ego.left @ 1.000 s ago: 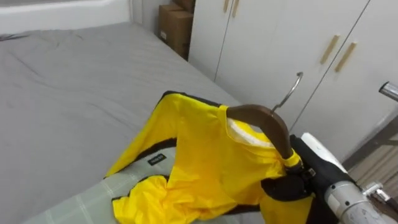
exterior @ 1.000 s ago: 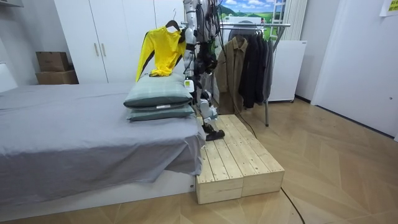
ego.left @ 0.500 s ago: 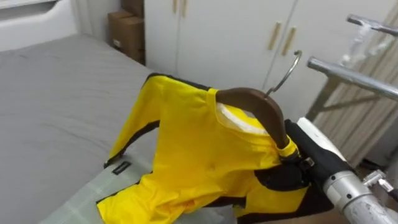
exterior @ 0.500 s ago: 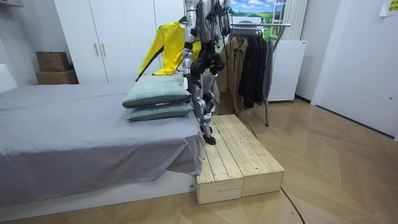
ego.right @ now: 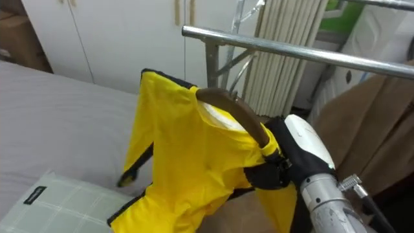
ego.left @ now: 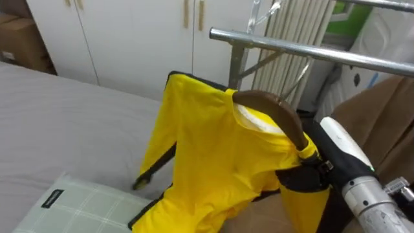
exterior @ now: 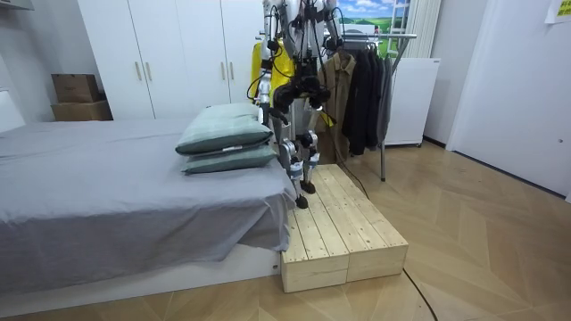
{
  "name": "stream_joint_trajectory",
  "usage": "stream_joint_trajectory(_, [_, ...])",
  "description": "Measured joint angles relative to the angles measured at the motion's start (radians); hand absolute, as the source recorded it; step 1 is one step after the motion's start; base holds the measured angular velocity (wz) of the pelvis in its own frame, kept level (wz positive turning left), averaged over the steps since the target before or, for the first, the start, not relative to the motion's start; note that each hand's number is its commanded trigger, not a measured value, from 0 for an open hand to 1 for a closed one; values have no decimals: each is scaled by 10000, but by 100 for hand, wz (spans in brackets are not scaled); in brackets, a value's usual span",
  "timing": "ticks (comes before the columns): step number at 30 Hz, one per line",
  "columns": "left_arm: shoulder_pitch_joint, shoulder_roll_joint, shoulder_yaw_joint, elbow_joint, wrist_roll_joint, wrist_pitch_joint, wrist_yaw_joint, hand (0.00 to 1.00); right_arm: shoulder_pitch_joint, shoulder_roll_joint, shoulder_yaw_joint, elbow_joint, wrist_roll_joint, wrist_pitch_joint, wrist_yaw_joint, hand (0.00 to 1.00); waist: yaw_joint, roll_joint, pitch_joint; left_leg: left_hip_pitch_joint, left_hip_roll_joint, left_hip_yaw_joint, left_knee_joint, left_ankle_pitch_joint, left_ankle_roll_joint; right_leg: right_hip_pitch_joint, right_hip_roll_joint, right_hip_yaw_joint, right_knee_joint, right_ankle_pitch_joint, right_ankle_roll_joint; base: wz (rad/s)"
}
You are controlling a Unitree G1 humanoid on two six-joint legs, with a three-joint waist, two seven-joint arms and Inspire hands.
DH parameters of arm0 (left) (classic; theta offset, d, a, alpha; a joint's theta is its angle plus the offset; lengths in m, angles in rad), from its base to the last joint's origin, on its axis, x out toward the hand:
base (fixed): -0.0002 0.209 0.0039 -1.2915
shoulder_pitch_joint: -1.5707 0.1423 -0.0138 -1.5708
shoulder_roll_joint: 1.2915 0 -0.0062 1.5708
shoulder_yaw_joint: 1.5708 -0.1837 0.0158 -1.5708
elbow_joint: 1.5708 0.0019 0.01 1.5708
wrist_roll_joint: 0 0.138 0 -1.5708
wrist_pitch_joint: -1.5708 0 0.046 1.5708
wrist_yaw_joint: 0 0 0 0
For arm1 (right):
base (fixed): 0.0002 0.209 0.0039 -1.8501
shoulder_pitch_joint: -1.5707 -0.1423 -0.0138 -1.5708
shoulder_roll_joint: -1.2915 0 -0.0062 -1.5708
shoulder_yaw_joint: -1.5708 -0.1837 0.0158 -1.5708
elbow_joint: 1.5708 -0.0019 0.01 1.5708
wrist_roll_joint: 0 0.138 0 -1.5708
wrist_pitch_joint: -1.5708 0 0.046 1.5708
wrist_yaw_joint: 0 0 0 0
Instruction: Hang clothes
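Note:
A yellow shirt with black trim (ego.left: 213, 162) hangs on a brown wooden hanger (ego.left: 275, 110) that my right arm holds up from the lower right. My right hand (ego.left: 303, 181) sits at the hanger's right end, its fingers closed at the shirt's shoulder. The hanger's metal hook (ego.left: 296, 76) rises just below and in front of the rack's silver rail (ego.left: 304, 50), apart from it. In the room view I stand on the wooden platform (exterior: 343, 232) facing the clothes rack (exterior: 375, 37), shirt (exterior: 260, 58) raised. My left hand (exterior: 264, 96) hangs low at my side.
A green checked pillow (ego.left: 71, 207) lies on the grey bed (ego.left: 58, 123) at the lower left. White wardrobe doors (ego.left: 129, 32) stand behind. A brown coat (ego.left: 381, 110) and dark clothes (exterior: 361, 89) hang on the rack to the right.
I have turned right, away from the bed and toward the rack, so the whole view shifted. The shirt on its hanger came along and now sits just under the rail.

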Motion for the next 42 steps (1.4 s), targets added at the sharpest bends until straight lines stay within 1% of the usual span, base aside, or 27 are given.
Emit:
stream_joint_trajectory(1, [-1, -10, 0, 30, -38, 2, -12, 0, 20, 0, -1, 0, 7, 5, 0, 100, -9, 8, 4, 7, 11, 99, -5, -1, 1, -14, 35, 99, -58, 59, 28, -53])
stream_joint_trajectory(2, [-1, -27, 0, 65, -42, 15, -30, 0, 41, 0, -1, -1, 25, 7, -1, 100, -18, 11, 6, 14, 45, 328, -48, -4, 3, -74, 163, 274, -170, 219, 73, -58])
stream_joint_trajectory(3, [-7, -50, 10, 75, -41, 41, -34, 0, 52, 0, -1, -1, -25, 7, -2, 100, -17, 11, 5, 4, 130, 670, -169, 11, 48, -40, 224, 379, -469, 474, 160, -66])
stream_joint_trajectory(4, [-8, -63, 10, 87, -41, 65, -34, 0, 57, 3, 5, 0, -68, 9, -2, 100, 29, 9, 4, 25, 259, 940, -258, 38, 86, 13, 238, 436, -697, 648, 187, -87])
stream_joint_trajectory(5, [-16, -106, 87, 116, -28, 104, -35, 0, 65, 22, 12, -2, -161, 10, -8, 100, 203, 114, 63, 54, 470, 1455, -420, 76, 103, 20, 105, -100, -686, 770, 232, -104])
stream_joint_trajectory(6, [-19, -213, 300, 179, -3, 219, -34, 0, 182, 29, 0, -13, -350, 35, -22, 100, 335, 155, 54, 211, 573, 1800, -472, 78, 90, -50, -359, -1528, 333, 144, 167, -93])
stream_joint_trajectory(7, [-20, -234, 359, 178, -5, 261, -35, 0, 225, 28, -7, -12, -455, 66, -38, 100, 328, 178, 68, 285, 579, 1889, -508, 77, 87, 16, -618, -1903, 757, -254, 256, -71])
stream_joint_trajectory(8, [-20, -238, 384, 177, -14, 269, -38, 0, 254, 32, 3, -9, -635, 116, -44, 100, 364, 155, 60, 421, 557, 2120, -637, 100, 50, 136, -1139, -2321, 1359, -816, 456, -48])
stream_joint_trajectory(9, [-21, -235, 376, 178, -14, 314, -44, 0, 245, 44, 23, -19, -728, 116, -45, 100, 358, 6, -24, 512, 494, 2243, -703, 131, -5, 256, -1523, -2412, 1476, -1070, 731, -45])
stream_joint_trajectory(10, [-42, -222, 375, 177, -14, 322, -44, 0, 231, 60, 26, -27, -741, 115, -51, 100, 319, -74, -8, 521, 443, 2253, -698, 145, -34, 278, -1548, -2316, 1343, -1132, 799, -29])
stream_joint_trajectory(11, [-69, -237, 377, 177, -7, 327, -55, 0, 236, 56, 24, -23, -717, 154, -59, 100, 259, -121, -6, 523, 397, 2253, -653, 182, -101, 349, -1511, -2268, 1003, -1181, 731, -19])
stream_joint_trajectory(12, [-94, -230, 388, 175, -7, 327, -70, 0, 237, 56, 25, -23, -655, 205, -56, 100, 231, -113, -2, 503, 411, 2250, -652, 207, -156, 414, -1370, -2097, 757, -1132, 650, -18])
stream_joint_trajectory(14, [-151, -184, 392, 151, -7, 322, -69, 0, 242, 57, 27, -23, -557, 222, -18, 100, 154, -117, -1, 477, 429, 2257, -650, 238, -228, 549, -1218, -1986, 389, -1055, 525, -14])
stream_joint_trajectory(15, [-235, -179, 386, 151, -7, 322, -67, 0, 240, 56, 36, -49, -554, 221, 0, 100, 93, -134, -7, 441, 458, 2279, -650, 270, -280, 567, -1152, -1953, 240, -1000, 434, -12])
stream_joint_trajectory(17, [-351, -181, 377, 152, -7, 320, -67, 0, 231, 57, 37, -63, -562, 219, 131, 100, 90, -167, 0, 434, 527, 2400, -649, 303, -336, 572, -1031, -1776, 92, -897, 343, -22])
stream_joint_trajectory(21, [-455, -162, 361, 151, -13, 159, -11, 0, 222, 20, 31, -166, -591, 220, 599, 100, 53, -218, 9, 404, 661, 2498, -632, 338, -432, 574, -883, -1681, -90, -722, 212, -15])
stream_joint_trajectory(23, [-456, -158, 354, 146, -13, 124, 25, 0, 221, 8, 17, -295, -590, 219, 731, 100, 52, -238, 22, 387, 693, 2495, -623, 359, -468, 565, -851, -1720, -96, -709, 190, 0])
stream_joint_trajectory(25, [-451, -144, 311, 43, -13, 121, 41, 0, 204, -43, 15, -406, -468, 217, 828, 100, 67, -238, 21, 374, 797, 2513, -583, 353, -497, 566, -816, -1747, -94, -708, 188, 0])
stream_joint_trajectory(26, [-451, -119, 309, 12, -13, 121, 41, 0, 138, -45, 15, -432, -370, 216, 915, 100, 59, -236, 22, 338, 822, 2518, -457, 308, -561, 568, -768, -1749, -94, -707, 182, -3])
stream_joint_trajectory(28, [-446, -30, 298, 13, -18, 111, 39, 0, 45, -62, 7, -446, -144, 216, 1019, 100, 67, -271, 14, 268, 932, 2453, -277, 241, -615, 577, -713, -1777, -95, -702, 122, -5])
stream_joint_trajectory(29, [-392, 14, 298, 14, -19, 25, 39, 0, -49, -69, 3, -449, -137, 215, 1063, 100, 61, -296, 17, 243, 998, 2401, -170, 201, -653, 596, -706, -1759, -106, -694, 87, -8])
stream_joint_trajectory(30, [-345, 18, 297, 12, -18, -45, 39, 0, -181, -100, 2, -450, -198, 216, 1068, 100, 73, -304, 16, 231, 991, 2084, -132, 175, -682, 611, -664, -1751, -102, -706, 44, -10])
stream_joint_trajectory(32, [-347, 23, 330, -69, 38, -109, 40, 0, -396, -211, -4, -450, -194, 211, 1069, 100, 48, -336, 6, 214, 978, 1848, -129, 173, -691, 610, -625, -1738, -106, -696, -6, -4])
stream_joint_trajectory(35, [-397, 34, 256, -119, 183, -254, 48, 0, -490, -424, -154, -473, 13, 131, 1068, 100, 32, -372, -11, 262, 986, 1736, -143, 211, -747, 700, -601, -1734, -124, -698, -37, 5])
stream_joint_trajectory(38, [-401, 99, 165, -119, 186, -433, 50, 0, -633, -440, -205, -473, 372, 116, 1075, 100, 16, -448, -22, 256, 980, 1643, -145, 240, -783, 710, -571, -1700, -121, -669, -88, 0])
stream_joint_trajectory(40, [-408, 167, 168, -120, 185, -592, 47, 0, -696, -476, -230, -519, 413, 61, 1075, 100, -6, -514, -60, 258, 981, 1633, -152, 255, -789, 746, -556, -1684, -130, -660, -103, 0])
stream_joint_trajectory(42, [-415, 191, 169, -123, 189, -697, 38, 0, -700, -580, -306, -745, 406, 19, 1074, 100, -19, -526, -66, 320, 995, 1573, -167, 254, -789, 910, -530, -1689, -292, -591, -140, 0])
